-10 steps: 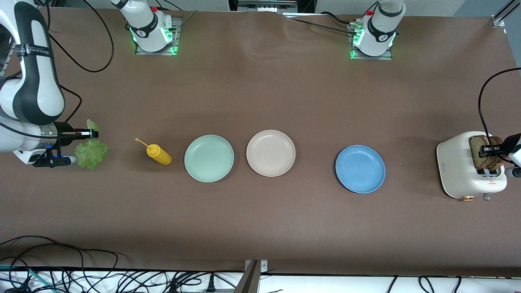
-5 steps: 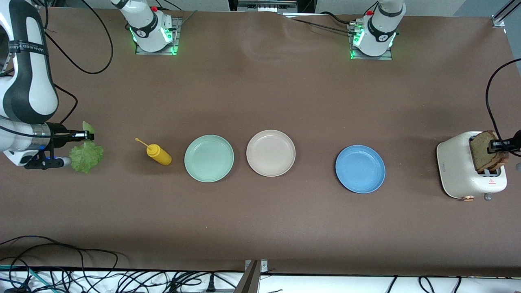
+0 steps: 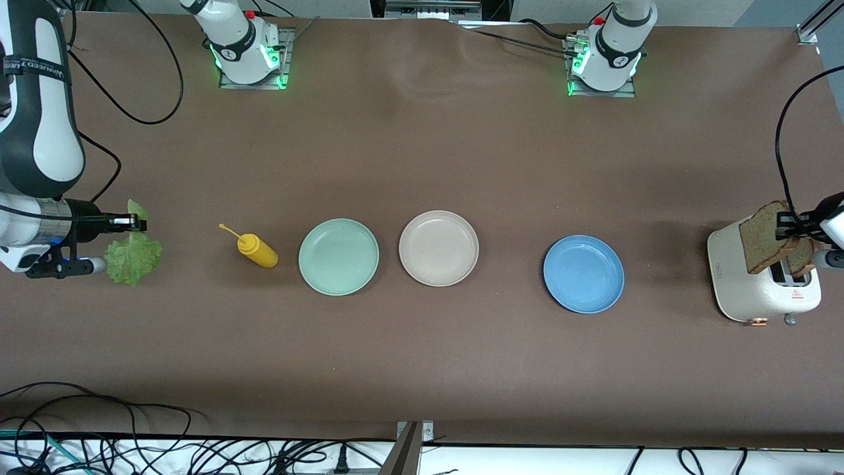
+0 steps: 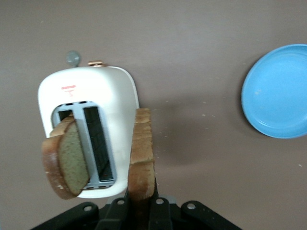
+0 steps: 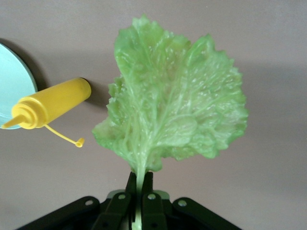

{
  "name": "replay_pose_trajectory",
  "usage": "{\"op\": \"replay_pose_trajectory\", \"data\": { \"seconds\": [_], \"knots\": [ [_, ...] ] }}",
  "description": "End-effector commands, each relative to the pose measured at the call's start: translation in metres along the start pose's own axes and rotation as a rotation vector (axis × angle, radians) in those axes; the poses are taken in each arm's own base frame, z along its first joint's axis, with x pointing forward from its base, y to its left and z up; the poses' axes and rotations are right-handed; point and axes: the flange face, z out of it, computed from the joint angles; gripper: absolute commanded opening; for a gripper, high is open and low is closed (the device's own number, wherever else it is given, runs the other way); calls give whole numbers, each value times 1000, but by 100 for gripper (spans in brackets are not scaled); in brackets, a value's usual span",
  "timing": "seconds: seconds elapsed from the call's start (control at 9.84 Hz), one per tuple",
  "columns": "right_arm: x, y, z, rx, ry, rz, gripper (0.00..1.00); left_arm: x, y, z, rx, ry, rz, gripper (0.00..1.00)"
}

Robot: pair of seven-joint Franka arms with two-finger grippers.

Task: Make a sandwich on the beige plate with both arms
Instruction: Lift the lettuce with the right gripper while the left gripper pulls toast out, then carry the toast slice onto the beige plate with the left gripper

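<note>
Holding a square slice of brown wholemeal bread (image 3: pixel 761 236) by its edge, my left gripper (image 3: pixel 786 225) has its fingers clamped tight on the crust, and the slice hangs in the air over the cream-white toaster (image 3: pixel 732 260) at the left arm's end of the brown counter (image 3: pixel 422 152). In the left wrist view that slice (image 4: pixel 142 158) stands edge-on above my black fingers (image 4: pixel 156 211), and a second brown slice (image 4: pixel 64 160) leans out of one toaster (image 4: pixel 115 96) slot.

My right gripper (image 3: pixel 132 223) has its fingers pinched shut on the stem of a ruffled green lettuce leaf (image 3: pixel 132 257), held up over the counter at the right arm's end, near the yellow squeeze bottle (image 3: pixel 257 249) that stands upright. The right wrist view shows the leaf (image 5: pixel 172 105) spread wide, its stalk between my fingers (image 5: pixel 148 189).

Three round plates lie in a row along the counter: mint-green plate (image 3: pixel 338 256), pale beige plate (image 3: pixel 438 248) beside it, and blue plate (image 3: pixel 583 274) toward the toaster. The beige plate holds nothing.
</note>
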Motion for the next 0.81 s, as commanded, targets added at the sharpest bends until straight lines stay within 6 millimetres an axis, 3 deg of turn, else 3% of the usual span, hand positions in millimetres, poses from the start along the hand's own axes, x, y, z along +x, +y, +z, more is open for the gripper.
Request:
{"op": "replay_pose_trajectory", "data": {
  "seconds": [0.0,0.41,0.61,0.71],
  "knots": [
    [-5,-17,-11,31,-37,52,0,5,41,-25,50,-21,71,0],
    [-12,-72,-27,33,-29,95,0,14,155,-35,-4,-64,259,0],
    [-17,-91,-37,32,-13,120,0,18,193,-29,-193,-59,273,0],
    [-20,-102,-41,32,-6,126,0,29,207,-6,-330,-90,230,0]
  ]
}}
